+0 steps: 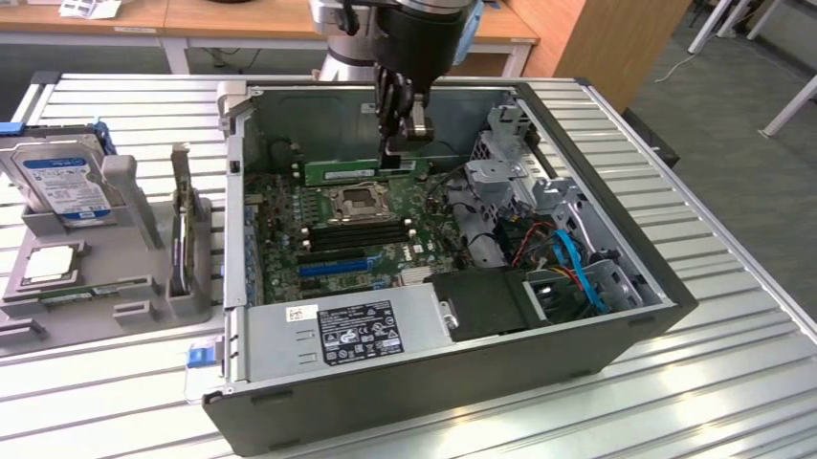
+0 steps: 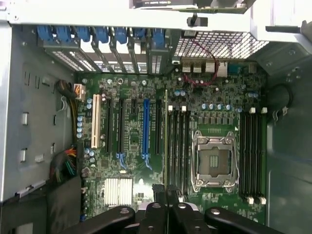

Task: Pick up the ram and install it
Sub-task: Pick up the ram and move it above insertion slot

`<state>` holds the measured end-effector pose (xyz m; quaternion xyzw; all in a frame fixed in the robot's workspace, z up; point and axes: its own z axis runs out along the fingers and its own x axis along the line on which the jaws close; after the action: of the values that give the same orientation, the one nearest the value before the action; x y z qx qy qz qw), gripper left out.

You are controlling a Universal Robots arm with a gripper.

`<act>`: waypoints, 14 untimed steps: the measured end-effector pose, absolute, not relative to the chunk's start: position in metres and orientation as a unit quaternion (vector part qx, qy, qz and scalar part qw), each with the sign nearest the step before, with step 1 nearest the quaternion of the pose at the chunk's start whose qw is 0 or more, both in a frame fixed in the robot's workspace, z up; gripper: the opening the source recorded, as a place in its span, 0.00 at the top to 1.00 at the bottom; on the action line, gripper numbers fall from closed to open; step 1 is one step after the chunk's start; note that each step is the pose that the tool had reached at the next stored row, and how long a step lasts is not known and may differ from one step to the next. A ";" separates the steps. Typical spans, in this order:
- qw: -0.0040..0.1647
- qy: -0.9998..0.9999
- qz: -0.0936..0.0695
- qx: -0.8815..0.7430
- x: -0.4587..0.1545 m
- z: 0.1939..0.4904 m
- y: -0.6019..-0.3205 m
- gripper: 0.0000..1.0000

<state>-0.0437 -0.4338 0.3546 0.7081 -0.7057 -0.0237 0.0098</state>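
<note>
On the exterior view's left, a grey tray (image 1: 128, 311) carries a hard drive (image 1: 57, 177). Inside the open computer case (image 1: 511, 382), the ram (image 1: 347, 171) is held level above the motherboard (image 1: 383, 251). The gripper (image 1: 405, 151) is clamped narrowly on the ram's end toward the exterior view's right.

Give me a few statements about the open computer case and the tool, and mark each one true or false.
1. The tool is shut on the ram. True.
2. The ram sits fully in a memory slot. False: the tool holds it above the motherboard.
3. The processor socket holds no chip. True.
4. The hard drive lies inside the case. False: it stands outside the case, on the exterior view's left.
</note>
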 end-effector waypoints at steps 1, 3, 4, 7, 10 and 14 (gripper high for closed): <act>0.010 -0.706 -0.024 0.708 -0.042 0.355 -0.434 0.89; 0.010 -0.706 -0.024 0.708 -0.039 0.355 -0.434 0.89; 0.010 -0.706 -0.024 0.708 -0.038 0.355 -0.434 0.89; 0.010 -0.706 -0.024 0.708 -0.038 0.355 -0.434 0.89; 0.010 -0.706 -0.024 0.708 -0.038 0.354 -0.433 0.89; 0.010 -0.706 -0.024 0.708 -0.038 0.354 -0.429 0.89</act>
<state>-0.0377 -0.4289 0.3537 0.7081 -0.7056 -0.0243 0.0103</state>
